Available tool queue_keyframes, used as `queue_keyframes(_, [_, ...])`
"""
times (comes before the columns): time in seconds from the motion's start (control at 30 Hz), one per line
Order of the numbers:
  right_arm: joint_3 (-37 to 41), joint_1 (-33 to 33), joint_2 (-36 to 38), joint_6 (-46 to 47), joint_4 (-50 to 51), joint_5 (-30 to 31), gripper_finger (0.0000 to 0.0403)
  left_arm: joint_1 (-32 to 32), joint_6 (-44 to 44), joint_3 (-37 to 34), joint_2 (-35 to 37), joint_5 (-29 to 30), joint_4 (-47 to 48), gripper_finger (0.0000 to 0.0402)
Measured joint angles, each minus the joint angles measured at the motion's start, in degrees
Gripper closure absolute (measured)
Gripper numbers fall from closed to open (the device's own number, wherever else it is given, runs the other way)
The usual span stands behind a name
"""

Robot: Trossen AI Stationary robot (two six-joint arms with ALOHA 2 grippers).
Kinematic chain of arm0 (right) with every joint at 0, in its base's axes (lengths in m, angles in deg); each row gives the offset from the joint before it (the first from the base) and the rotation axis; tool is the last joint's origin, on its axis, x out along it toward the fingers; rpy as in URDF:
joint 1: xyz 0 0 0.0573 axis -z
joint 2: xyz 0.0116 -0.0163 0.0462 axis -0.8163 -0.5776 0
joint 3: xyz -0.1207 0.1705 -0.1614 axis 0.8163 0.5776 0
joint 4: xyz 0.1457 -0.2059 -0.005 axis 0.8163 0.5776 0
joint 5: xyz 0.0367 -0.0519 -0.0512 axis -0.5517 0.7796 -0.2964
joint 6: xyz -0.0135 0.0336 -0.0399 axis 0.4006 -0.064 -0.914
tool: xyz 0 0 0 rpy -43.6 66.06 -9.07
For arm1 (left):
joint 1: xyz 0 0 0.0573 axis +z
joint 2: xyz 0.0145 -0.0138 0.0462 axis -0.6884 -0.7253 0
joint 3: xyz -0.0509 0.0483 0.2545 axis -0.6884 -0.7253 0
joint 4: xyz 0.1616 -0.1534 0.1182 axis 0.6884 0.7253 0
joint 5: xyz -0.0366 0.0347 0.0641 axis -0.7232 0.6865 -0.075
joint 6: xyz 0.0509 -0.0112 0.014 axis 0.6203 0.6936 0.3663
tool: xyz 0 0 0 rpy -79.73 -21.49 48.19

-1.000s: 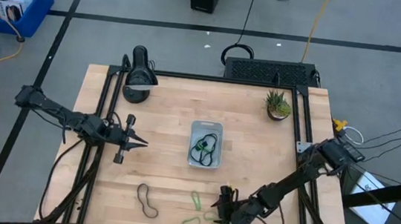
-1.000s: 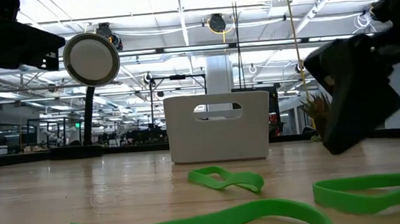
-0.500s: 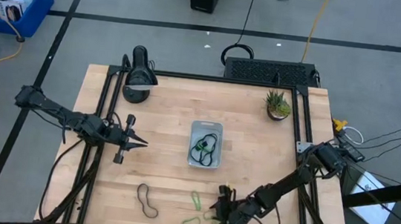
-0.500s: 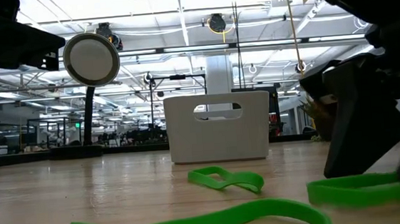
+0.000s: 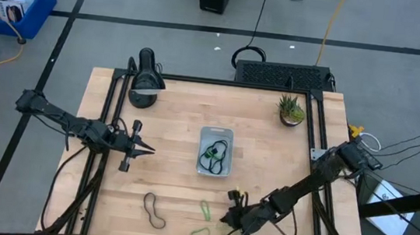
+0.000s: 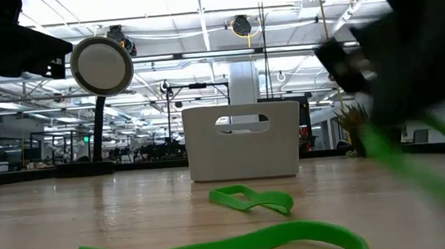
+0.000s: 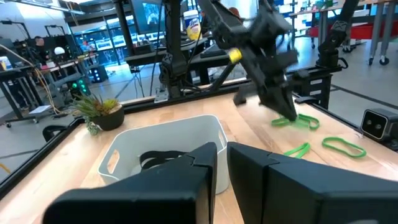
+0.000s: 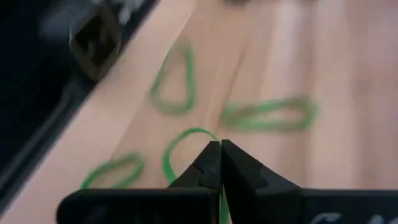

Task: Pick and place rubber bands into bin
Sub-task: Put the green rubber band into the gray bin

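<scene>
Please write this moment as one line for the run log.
right tool: shut on green rubber band, lifting | left tool: waits left of bin | bin: holds dark bands | table: bands remain

bright overhead ceiling lights, motion-blurred right wrist view

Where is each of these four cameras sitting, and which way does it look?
High: above, straight down; both arms, bin.
Low: table height, level at bin; blurred right gripper lifting green band.
Left wrist: past left gripper toward bin.
Right wrist: down past shut right gripper at green bands.
Shared: the bin.
</scene>
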Motion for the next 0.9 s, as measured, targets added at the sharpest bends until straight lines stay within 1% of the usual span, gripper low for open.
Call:
queue_keyframes(0.07, [0.01, 0.31, 3.00, -1.79, 0.73, 2.34, 0.0401, 0.00, 0.00, 0.00, 0.01, 0.00, 0.00, 0.0355])
queue_keyframes(0.3, [-0.03, 2.31, 13.12, -8.65, 4.11, 6.80, 0.0402, 0.00, 0.02, 0.00, 0.00, 0.02, -0.02, 0.0355])
queue_keyframes(0.43, [1.20, 4.33, 18.42, -14.32, 3.34, 6.57, 0.0402, -0.01, 0.02, 0.00, 0.02, 0.02, 0.60, 0.0355])
queue_keyframes(0.5, [3.09, 5.38, 21.40, -16.54, 2.32, 6.56, 0.0402, 0.02, 0.04, 0.00, 0.00, 0.02, 1.10, 0.0355])
queue_keyframes(0.63, [9.51, 8.40, 27.65, -17.77, -0.83, 6.63, 0.0402, 0.02, 0.88, 0.00, 0.00, 0.04, 1.42, 0.0355])
queue_keyframes(0.7, [14.05, 9.72, 31.35, -18.26, -4.86, 6.80, 0.0402, 0.04, 1.71, 0.00, 0.01, 0.12, 1.58, 0.0355])
queue_keyframes(0.8, [23.57, 11.26, 36.40, -19.09, -15.23, 6.64, 0.0402, 0.04, 2.48, 0.00, 0.02, 0.25, 2.40, 0.0355])
queue_keyframes(0.9, [33.33, 12.41, 40.54, -18.87, -28.48, 6.82, 0.0403, 0.04, 2.89, 0.00, 0.00, 0.71, 2.89, 0.0355])
